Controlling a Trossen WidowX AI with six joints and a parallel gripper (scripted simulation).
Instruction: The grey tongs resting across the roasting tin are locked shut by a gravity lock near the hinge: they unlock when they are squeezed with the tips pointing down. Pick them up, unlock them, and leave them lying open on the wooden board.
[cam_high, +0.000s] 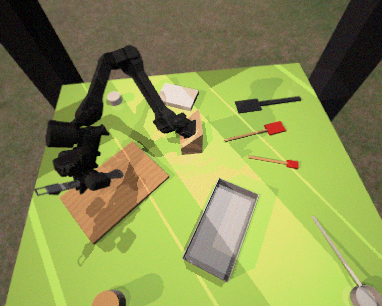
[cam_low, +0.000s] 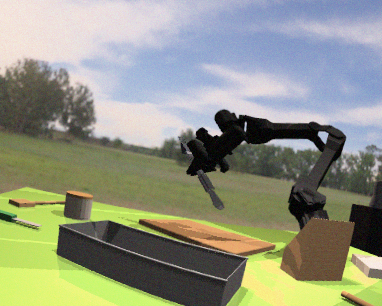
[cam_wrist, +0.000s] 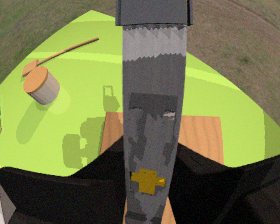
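Note:
My gripper (cam_high: 83, 183) (cam_low: 200, 167) is shut on the grey tongs (cam_high: 114, 175) (cam_low: 210, 192) (cam_wrist: 153, 122) and holds them in the air above the left part of the wooden board (cam_high: 132, 187) (cam_low: 210, 236) (cam_wrist: 203, 137). The tongs slant, with their tips pointing down toward the board. In the wrist view they fill the middle as one grey strip with a small yellow lock piece (cam_wrist: 148, 181) between my fingers. I cannot tell whether their arms are apart. The dark roasting tin (cam_high: 194, 235) (cam_low: 150, 262) stands to the right of the board with nothing across it.
A brown wedge block (cam_high: 192, 136) (cam_low: 317, 247) and a white block (cam_high: 178, 96) (cam_low: 369, 264) lie near the arm's base. A cork-topped canister (cam_high: 107, 298) (cam_low: 78, 204) (cam_wrist: 40, 85) stands at the front left. A black spatula (cam_high: 265, 104), two red spatulas (cam_high: 272, 128) and a ladle (cam_high: 345, 260) lie to the right.

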